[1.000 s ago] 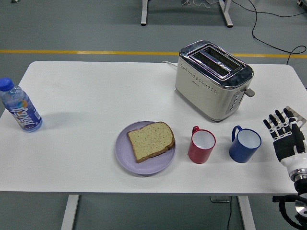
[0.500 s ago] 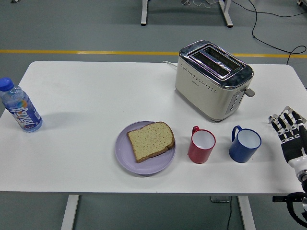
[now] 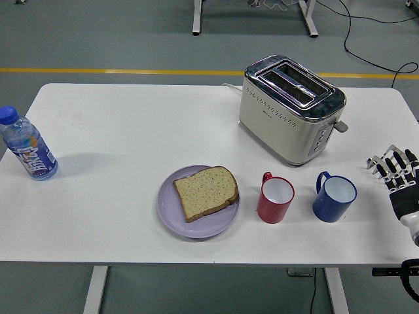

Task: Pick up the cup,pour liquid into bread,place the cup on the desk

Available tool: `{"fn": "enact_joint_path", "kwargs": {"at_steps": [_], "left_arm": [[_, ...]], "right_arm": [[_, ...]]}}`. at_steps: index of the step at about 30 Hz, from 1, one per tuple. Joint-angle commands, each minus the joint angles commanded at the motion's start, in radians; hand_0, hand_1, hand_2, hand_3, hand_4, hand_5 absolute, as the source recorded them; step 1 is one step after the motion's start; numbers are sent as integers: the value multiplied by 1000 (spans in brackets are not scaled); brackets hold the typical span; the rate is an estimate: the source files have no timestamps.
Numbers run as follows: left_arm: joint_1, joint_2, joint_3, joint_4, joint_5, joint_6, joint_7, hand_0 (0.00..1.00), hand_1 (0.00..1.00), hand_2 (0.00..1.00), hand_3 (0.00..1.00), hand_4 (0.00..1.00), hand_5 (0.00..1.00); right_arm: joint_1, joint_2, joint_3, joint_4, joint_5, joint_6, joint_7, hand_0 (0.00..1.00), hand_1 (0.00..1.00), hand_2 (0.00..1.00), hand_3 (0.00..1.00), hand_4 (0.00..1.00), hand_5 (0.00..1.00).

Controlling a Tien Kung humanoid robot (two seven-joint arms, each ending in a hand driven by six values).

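A: Looking close first, where's the right hand [image 3: 400, 186]?

B: By the table's right edge, fingers spread, holding nothing. The blue cup [image 3: 334, 197] and red cup [image 3: 275, 199] stand beside the bread [image 3: 205, 191].

A: What could go wrong?

B: Grabbing badly might tip a cup.

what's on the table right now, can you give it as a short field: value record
table: white table
left edge: water bottle, upright
centre front: bread slice on purple plate
cups: red cup beside plate, blue cup to its right, both upright and apart
back right: toaster, slots empty
right hand: at right edge, fingers spread, holding nothing
left hand: not in view
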Motion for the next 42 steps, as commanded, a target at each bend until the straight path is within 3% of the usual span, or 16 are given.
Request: {"fn": "enact_joint_path", "kwargs": {"at_steps": [12, 42], "left_arm": [[-1, 1, 12, 0, -17, -2, -5, 690, 756, 773, 611, 396, 998], [-5, 2, 25, 0, -38, -5, -12, 690, 756, 773, 611, 396, 998]], "right_arm": [[2, 5, 33, -13, -21, 17, -43, 647, 544, 612, 580, 623, 167], [9, 8, 33, -20, -22, 8, -55, 642, 537, 610, 584, 619, 173]]}}
